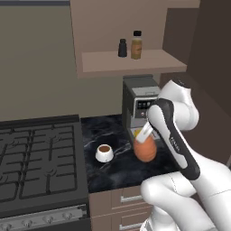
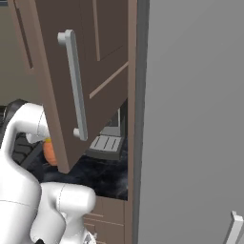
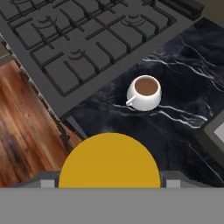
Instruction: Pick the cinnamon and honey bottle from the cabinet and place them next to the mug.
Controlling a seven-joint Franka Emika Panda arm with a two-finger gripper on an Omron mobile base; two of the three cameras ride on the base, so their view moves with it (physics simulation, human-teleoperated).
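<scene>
Honey bottle point(image 3: 109, 161) cut off below, gripper's hold on it indiscernible, mug point(image 3: 144, 92) beyond.

Bare counter point(image 1: 118, 169) lies between mug point(image 1: 104, 153) and honey bottle point(image 1: 145, 149).

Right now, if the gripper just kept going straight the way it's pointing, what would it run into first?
The gripper points down at the black marble counter with the honey bottle between its fingers, so the bottle's base would likely meet the counter first, short of the mug. The height left is unclear.
</scene>
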